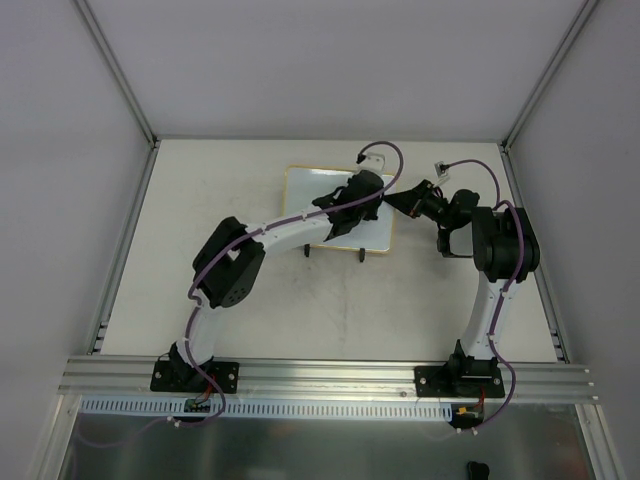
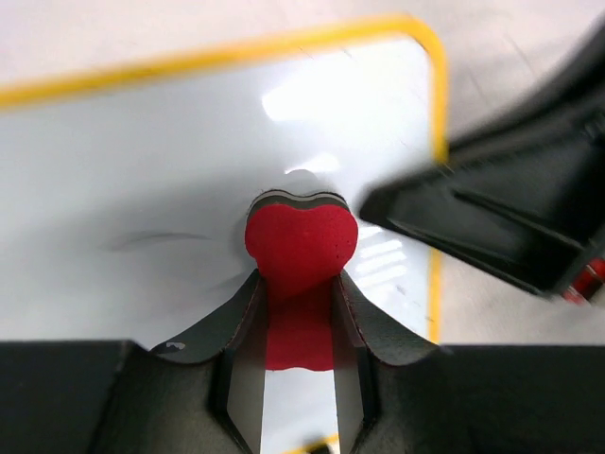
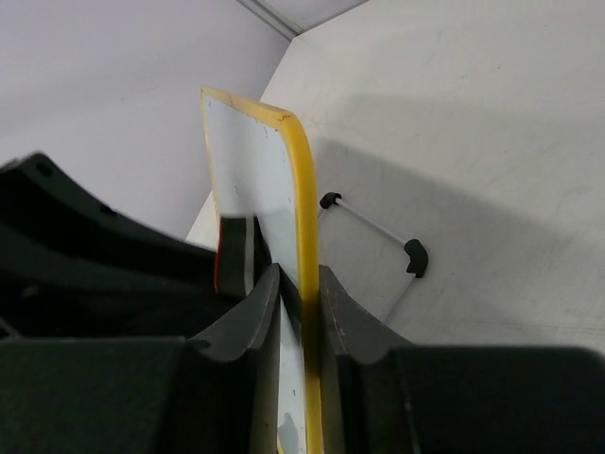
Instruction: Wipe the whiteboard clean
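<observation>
The whiteboard stands tilted at the back middle of the table on two black feet. Its frame looks yellow in the wrist views. My left gripper is shut on the red eraser, whose felt end presses on the white surface near the board's right side. A faint grey mark shows left of the eraser. My right gripper is shut on the whiteboard's right edge; in the right wrist view the yellow frame runs between the fingers.
A white connector block with a purple cable sits on my left arm's wrist, and another on my right arm's wrist. The board's wire stand with black feet rests on the table. Grey walls enclose the table.
</observation>
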Robot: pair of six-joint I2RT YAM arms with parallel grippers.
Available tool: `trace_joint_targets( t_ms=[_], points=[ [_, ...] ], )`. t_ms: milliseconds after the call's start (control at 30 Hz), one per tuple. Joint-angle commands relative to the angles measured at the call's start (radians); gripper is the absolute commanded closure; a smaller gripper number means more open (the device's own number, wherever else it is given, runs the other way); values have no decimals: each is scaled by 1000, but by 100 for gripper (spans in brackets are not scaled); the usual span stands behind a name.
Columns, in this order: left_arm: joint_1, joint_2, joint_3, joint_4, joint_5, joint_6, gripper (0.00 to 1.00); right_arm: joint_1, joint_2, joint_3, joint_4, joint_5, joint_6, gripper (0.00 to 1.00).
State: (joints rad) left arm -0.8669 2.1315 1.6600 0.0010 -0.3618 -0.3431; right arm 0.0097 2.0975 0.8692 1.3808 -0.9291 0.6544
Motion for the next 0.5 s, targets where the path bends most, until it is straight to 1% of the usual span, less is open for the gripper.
trace_joint_targets(
  t_ms=[0,200,333,467],
  points=[
    [121,16,-37,-105,-94,64,100,6,-4,-18,152,-16,-32,100],
    [170,-19,-124,-116,-94,30,100,7,-8,-19,152,-14,-38,100],
    [183,-36,-190,-114,-132,19,100,7,-13,-29,152,-8,-48,100],
    [183,-38,-197,-113,-129,10,100,7,-17,-35,152,-5,-58,100]
  ],
)
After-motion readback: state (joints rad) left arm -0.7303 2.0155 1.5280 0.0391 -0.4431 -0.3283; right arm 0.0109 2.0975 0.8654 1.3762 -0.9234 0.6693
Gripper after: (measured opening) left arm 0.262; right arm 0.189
